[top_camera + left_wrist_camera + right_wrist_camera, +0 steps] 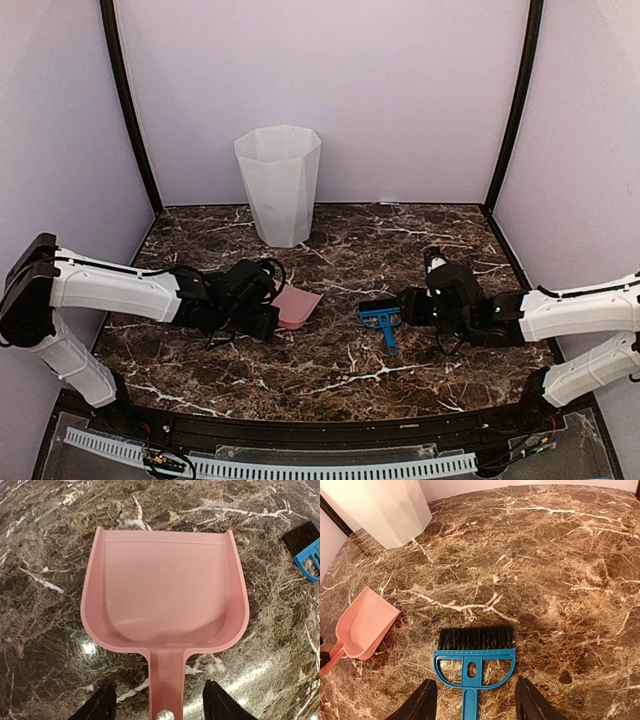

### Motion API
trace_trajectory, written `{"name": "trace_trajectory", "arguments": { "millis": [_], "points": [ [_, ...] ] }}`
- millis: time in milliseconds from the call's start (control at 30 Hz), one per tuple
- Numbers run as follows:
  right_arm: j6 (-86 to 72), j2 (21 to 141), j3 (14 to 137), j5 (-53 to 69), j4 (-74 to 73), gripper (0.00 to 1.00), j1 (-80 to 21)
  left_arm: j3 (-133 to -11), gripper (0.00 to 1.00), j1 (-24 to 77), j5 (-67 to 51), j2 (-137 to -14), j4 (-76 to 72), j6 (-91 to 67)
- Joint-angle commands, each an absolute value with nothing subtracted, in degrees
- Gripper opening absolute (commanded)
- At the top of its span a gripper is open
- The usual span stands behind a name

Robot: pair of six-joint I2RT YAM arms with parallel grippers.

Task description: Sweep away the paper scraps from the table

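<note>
No paper scraps show in any view. The brown marble table (340,375) carries a pink dustpan (297,305) and a blue hand brush (382,322). My left gripper (262,320) is open, its fingers on either side of the dustpan's handle without touching it. In the left wrist view the gripper (162,702) is open and the dustpan (165,595) lies flat and empty. My right gripper (405,308) is open in the air, clear of the brush handle. In the right wrist view the gripper (475,700) is open and the brush (472,655) lies flat, bristles pointing away.
A white translucent waste bin (279,185) stands upright at the back left centre, also in the right wrist view (380,507). The dustpan shows at the left in the right wrist view (362,627). The brush shows at the right edge of the left wrist view (306,550). Walls enclose the table.
</note>
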State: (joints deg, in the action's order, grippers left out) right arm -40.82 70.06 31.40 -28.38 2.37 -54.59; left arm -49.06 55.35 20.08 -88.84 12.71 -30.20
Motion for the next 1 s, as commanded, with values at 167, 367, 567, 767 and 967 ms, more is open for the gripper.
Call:
{"name": "trace_trajectory", "arguments": {
  "millis": [167, 367, 567, 767, 967],
  "points": [
    [-28.80, 63.19, 36.62, -29.91, 4.65, 0.88, -48.91, -50.52, 0.73, 55.16, 37.68, -72.97, 13.55, -26.06],
    [-22.48, 59.21, 37.71, -29.00, 6.81, 0.99, -42.65, -46.51, 0.79, 49.43, 44.88, -64.62, 10.32, -23.93],
    [-16.25, 54.88, 34.66, -24.59, 11.02, 0.98, -32.24, -39.97, 0.98, 43.25, 48.00, -56.20, 8.27, -24.08],
    [-15.36, 54.46, 31.40, -16.26, 13.23, 0.99, -25.51, -36.96, 0.99, 40.85, 50.29, -51.79, 6.23, -22.54],
    [-14.36, 55.32, 30.36, -14.61, 13.90, 0.99, -25.11, -34.46, 0.99, 40.69, 51.72, -50.84, 4.15, -21.00]
  ]
}}
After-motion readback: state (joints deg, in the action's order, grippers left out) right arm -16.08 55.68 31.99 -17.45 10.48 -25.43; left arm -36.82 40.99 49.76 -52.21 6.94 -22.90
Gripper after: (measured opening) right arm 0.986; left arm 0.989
